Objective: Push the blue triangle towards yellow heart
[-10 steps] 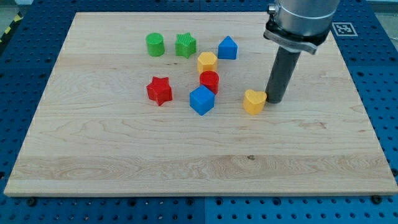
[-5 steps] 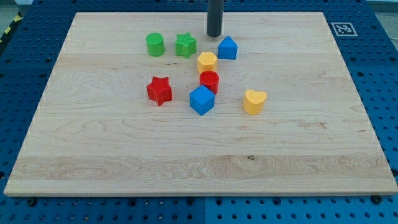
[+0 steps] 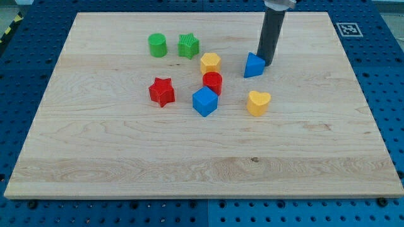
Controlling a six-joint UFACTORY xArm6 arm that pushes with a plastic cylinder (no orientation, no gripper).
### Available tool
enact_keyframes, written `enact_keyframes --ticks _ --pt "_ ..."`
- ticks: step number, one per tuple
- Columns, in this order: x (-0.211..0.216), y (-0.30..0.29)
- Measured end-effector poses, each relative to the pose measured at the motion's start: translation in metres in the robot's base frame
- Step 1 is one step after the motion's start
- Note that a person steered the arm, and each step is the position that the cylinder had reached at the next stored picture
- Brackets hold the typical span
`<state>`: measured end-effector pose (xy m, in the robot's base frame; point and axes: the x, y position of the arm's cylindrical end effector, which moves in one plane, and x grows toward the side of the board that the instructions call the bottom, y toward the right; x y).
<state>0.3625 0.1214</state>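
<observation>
- My tip (image 3: pixel 267 64) has no jaws; it touches the blue triangle (image 3: pixel 254 65) on the side facing the table's right edge.
- The yellow heart (image 3: pixel 258 103) sits just below, toward the bottom edge.

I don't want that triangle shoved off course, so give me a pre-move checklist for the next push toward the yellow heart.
1. My tip at the blue triangle: ok, against its upper-right side.
2. Push direction: not ok, yellow heart lies toward the view's bottom, not opposite my tip.
3. Path between triangle and heart: ok, bare board.
4. Red cylinder and yellow hexagon clear of the path: ok, both sit to the view's left.
5. Firm contact: cannot tell.
</observation>
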Motion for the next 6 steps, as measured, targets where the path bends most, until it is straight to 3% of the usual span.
enact_keyframes --ticks 3,5,6 --pt "0.003 0.014" --pt "0.040 0.015" --pt "0.043 -0.023"
